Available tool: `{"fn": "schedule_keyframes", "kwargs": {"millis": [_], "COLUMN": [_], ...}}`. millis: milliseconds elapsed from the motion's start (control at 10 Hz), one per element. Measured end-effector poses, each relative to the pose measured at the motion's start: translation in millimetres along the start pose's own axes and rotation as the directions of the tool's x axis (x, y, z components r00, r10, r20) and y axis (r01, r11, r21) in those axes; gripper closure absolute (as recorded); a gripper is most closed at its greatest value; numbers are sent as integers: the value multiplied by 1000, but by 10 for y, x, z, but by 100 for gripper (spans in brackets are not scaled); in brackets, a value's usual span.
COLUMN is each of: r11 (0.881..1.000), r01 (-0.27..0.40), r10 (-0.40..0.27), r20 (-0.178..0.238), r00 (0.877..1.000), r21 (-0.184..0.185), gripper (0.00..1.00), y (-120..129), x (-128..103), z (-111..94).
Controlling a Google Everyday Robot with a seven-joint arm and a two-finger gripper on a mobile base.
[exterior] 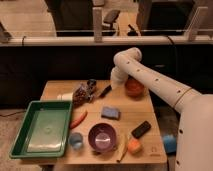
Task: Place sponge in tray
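Near the middle of the bench (135, 107) the sponge (110, 113) lies flat, outside the tray (31, 150) and well apart from it. Between these 2 lies a thin red-orange piece (78, 119). Just in front of the sponge stands the purple bowl (102, 137), with a small blue cup (75, 141) to its left. To the right are a black block (141, 129) and an orange-yellow lump (134, 146). The gripper (116, 83) hangs high above the bench, just behind the sponge. Whether it is spread or closed, I cannot tell.
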Motion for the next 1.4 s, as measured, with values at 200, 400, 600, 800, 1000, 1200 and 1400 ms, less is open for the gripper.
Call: {"fn": "schedule_keyframes", "kwargs": {"millis": [200,400,600,800,1000,1200,1400], "r11": [1000,999,997,995,992,989,986], "r01": [3,7,-3,-22,-34,-57,-91], "r10": [-3,-6,3,21,32,54,87], "r20": [0,3,2,-6,-16,-25,-33], "r00": [1000,1000,1000,1000,999,998,996], "r21": [-28,-53,-75,-94,-121,-137,-139], "gripper": [47,28,20,20,20,20,20], "y": [147,254,347,404,466,535,603], "x": [-91,-192,-261,-278,-339,-378,-431], "z": [-14,0,52,129,279,397,494]}}
